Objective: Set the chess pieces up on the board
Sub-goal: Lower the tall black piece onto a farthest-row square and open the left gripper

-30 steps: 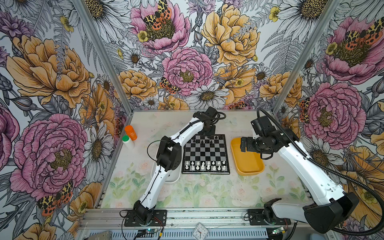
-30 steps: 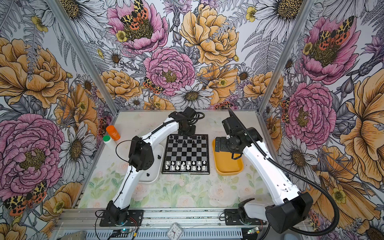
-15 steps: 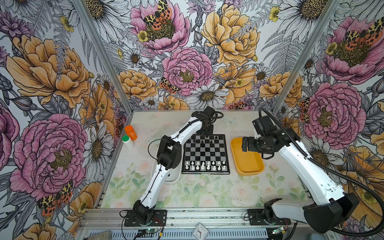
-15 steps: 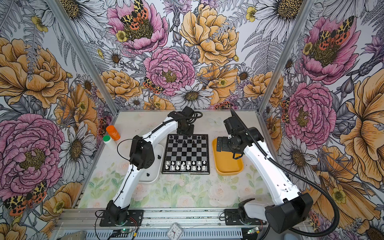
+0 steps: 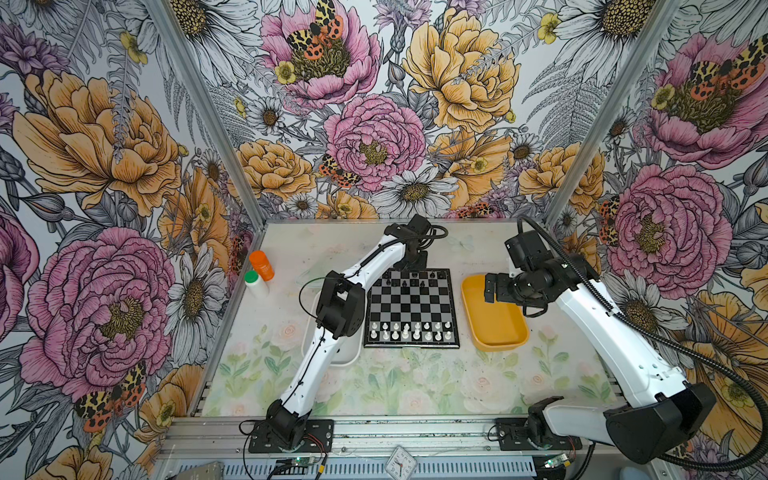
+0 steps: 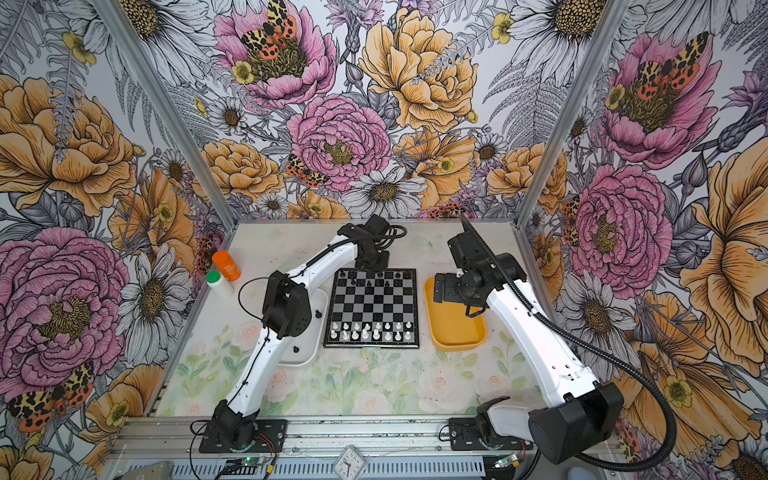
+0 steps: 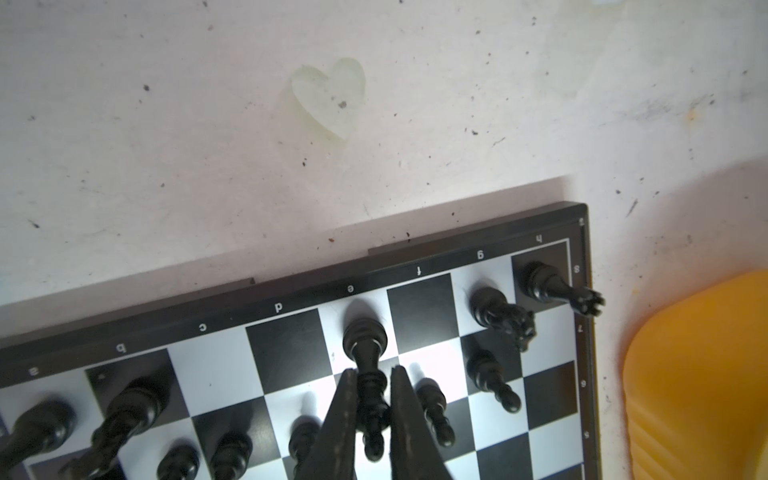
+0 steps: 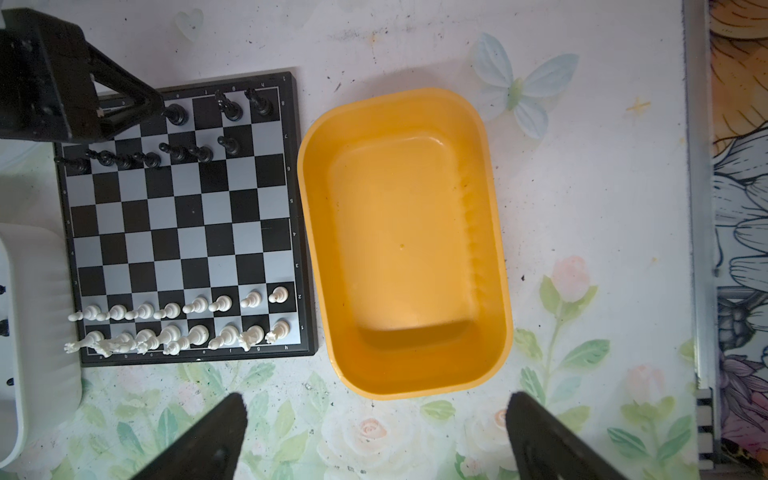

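Left tool (image 7: 374,370) clamps a black piece (image 7: 365,338) on the board (image 7: 286,345), back row (right tool (image 8: 376,399) gapes, idle); next should be release, then straight up.

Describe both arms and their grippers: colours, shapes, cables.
Both the left arm and the right arm have smooth white shells with bulky black joints, and stand on black base plates. A thin black cable loops along the left one; a thick ribbed black hose trails from the right. The left gripper and the right gripper are black, with jaws tapering to narrow wedges.
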You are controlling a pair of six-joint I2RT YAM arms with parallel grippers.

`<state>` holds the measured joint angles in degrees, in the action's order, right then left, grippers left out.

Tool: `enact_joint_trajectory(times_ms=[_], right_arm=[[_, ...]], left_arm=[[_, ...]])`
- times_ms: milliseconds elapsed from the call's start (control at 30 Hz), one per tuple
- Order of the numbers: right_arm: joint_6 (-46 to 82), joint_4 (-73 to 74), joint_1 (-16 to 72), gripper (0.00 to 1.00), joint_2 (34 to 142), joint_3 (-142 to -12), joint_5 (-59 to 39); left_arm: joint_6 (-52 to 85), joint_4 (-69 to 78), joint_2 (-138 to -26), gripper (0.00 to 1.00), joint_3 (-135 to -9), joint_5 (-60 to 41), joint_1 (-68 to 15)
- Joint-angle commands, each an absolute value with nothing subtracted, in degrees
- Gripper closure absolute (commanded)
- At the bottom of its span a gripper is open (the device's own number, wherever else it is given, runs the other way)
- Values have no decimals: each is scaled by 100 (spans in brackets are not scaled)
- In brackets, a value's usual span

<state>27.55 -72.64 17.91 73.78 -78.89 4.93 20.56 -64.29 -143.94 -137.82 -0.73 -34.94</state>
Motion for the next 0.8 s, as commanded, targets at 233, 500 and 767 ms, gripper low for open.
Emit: enact_joint_trajectory(times_ms=[233, 500, 767], right_arm=[[2821, -7269, 1750, 0, 7408, -7970, 573], [2883, -7265, 1744, 0, 7428, -7946, 571], [2907, -7233, 1742, 0, 7460, -8007, 553]], left_arm=[[1925, -6479, -14476, 78, -14001, -187, -3398], [1829, -6527, -14380, 64, -14114, -161, -3395], [1756, -6521, -14025, 56, -14661, 11, -3400]])
